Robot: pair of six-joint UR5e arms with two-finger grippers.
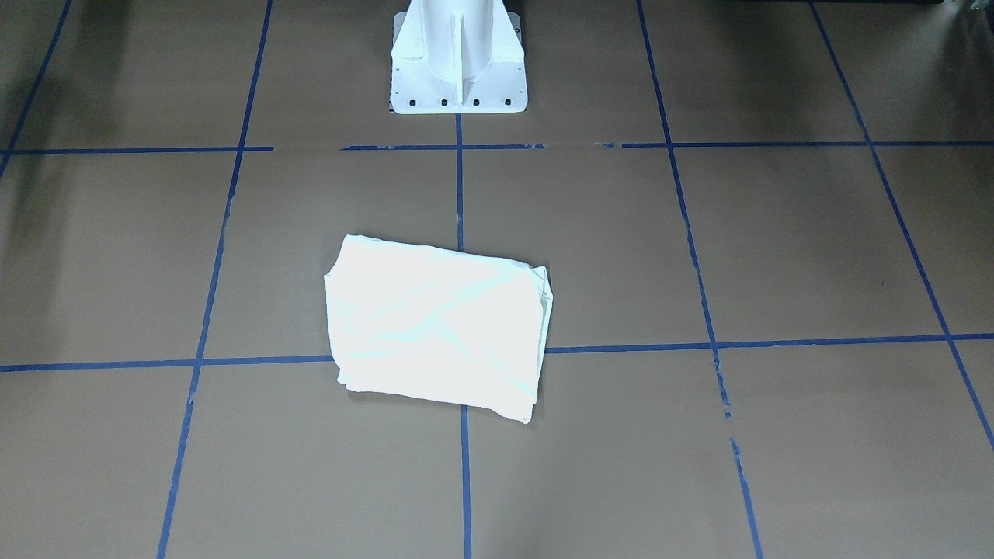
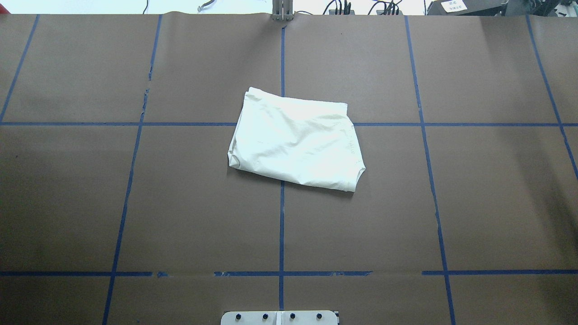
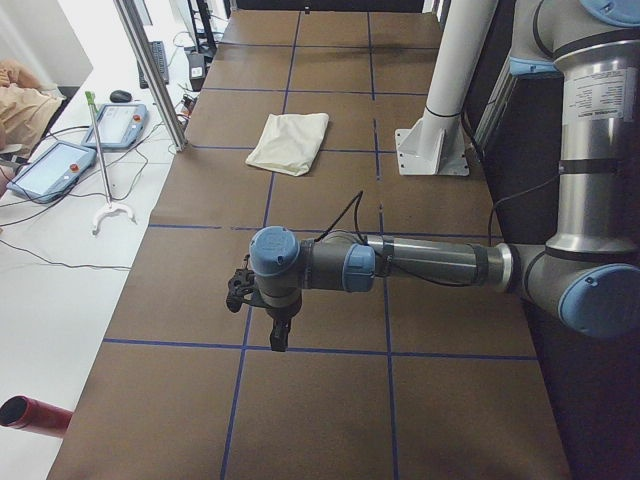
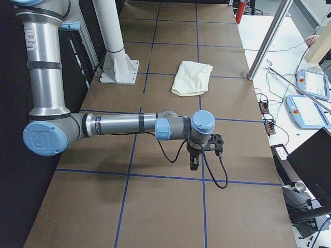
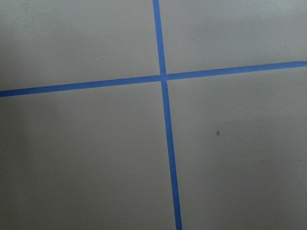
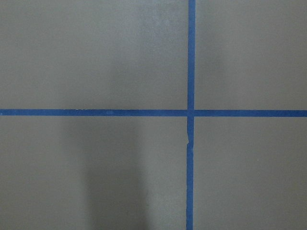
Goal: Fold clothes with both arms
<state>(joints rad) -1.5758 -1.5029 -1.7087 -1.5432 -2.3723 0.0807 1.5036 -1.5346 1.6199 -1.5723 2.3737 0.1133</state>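
The clothes (image 2: pixel 295 140) lie folded into a compact cream rectangle at the table's middle, plain side up, with no print showing (image 1: pixel 439 330). They also show far off in both side views (image 3: pixel 290 142) (image 4: pixel 192 77). The left arm reaches out low over the near table end, and its gripper (image 3: pixel 278 335) points down, far from the clothes. The right arm does the same at the opposite end, its gripper (image 4: pixel 194 163) also pointing down. I cannot tell whether either gripper is open or shut. Both wrist views hold only brown paper and blue tape.
The white pedestal base (image 1: pixel 458 62) stands behind the clothes. Blue tape lines grid the brown table cover (image 2: pixel 135 203). Off the table's far side are teach pendants (image 3: pixel 50 170) (image 4: pixel 310 82), a metal post (image 3: pixel 150 70) and cables. A red cylinder (image 3: pixel 30 415) lies on a white desk.
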